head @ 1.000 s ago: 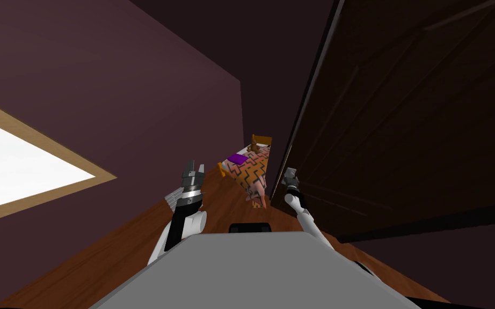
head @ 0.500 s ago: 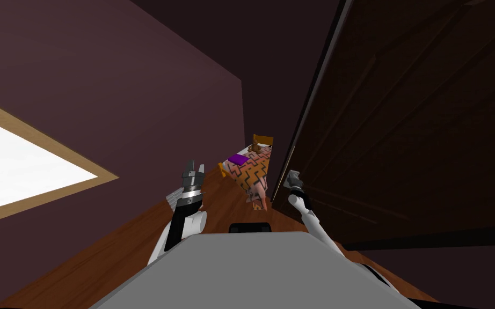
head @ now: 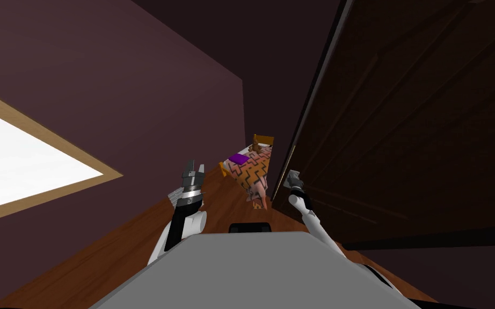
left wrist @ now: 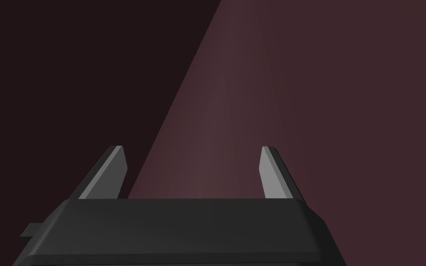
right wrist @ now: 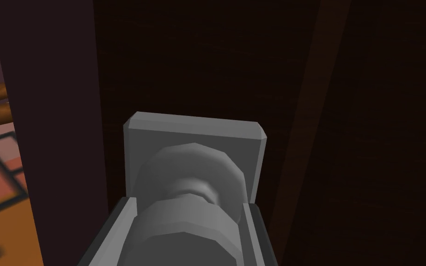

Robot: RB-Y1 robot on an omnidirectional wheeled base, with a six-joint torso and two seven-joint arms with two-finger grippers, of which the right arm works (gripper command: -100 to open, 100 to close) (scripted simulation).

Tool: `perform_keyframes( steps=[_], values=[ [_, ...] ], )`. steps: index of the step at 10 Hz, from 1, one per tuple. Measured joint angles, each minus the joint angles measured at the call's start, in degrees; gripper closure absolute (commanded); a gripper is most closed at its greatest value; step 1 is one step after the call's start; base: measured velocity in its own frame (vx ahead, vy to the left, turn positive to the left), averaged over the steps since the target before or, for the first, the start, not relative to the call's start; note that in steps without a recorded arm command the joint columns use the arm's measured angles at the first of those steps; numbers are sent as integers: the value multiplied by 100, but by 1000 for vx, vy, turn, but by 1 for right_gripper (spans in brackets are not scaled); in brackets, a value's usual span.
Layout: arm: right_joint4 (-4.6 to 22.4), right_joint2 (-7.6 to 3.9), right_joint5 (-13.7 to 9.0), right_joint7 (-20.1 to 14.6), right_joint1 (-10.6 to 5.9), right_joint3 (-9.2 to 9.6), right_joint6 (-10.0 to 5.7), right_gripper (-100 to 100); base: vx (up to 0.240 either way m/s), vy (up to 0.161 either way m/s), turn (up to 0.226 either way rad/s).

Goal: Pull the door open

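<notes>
Gripping knob (right wrist: 184, 235): fingers of our right gripper (right wrist: 186, 208) clamped its sides | door (head: 402, 134) looked heavy, rigid, knob slippery | left gripper (left wrist: 192, 171) fingers stood wide.

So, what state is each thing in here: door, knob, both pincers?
Dark brown panelled door: seemingly ajar, patterned bed visible past its edge.
Round grey door knob: gripped on both sides.
Right pincer: shut on the knob.
Left pincer: open, empty.
</notes>
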Motion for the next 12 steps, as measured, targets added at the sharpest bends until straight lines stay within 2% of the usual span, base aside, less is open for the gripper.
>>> perform_keyframes(
  steps=[2,5,7,9,12],
  values=[
    [-38,-100,0,-125,32,110,4,100,-241,-16,129],
    [-178,-199,-12,-302,175,326,90,100,-257,-42,145],
    [-262,-311,-13,-461,249,482,108,100,-257,-33,115],
    [-323,-330,-17,-514,311,558,159,100,-139,-5,83],
    [-420,-471,-18,-645,389,706,131,100,-234,-50,117]
  ],
)
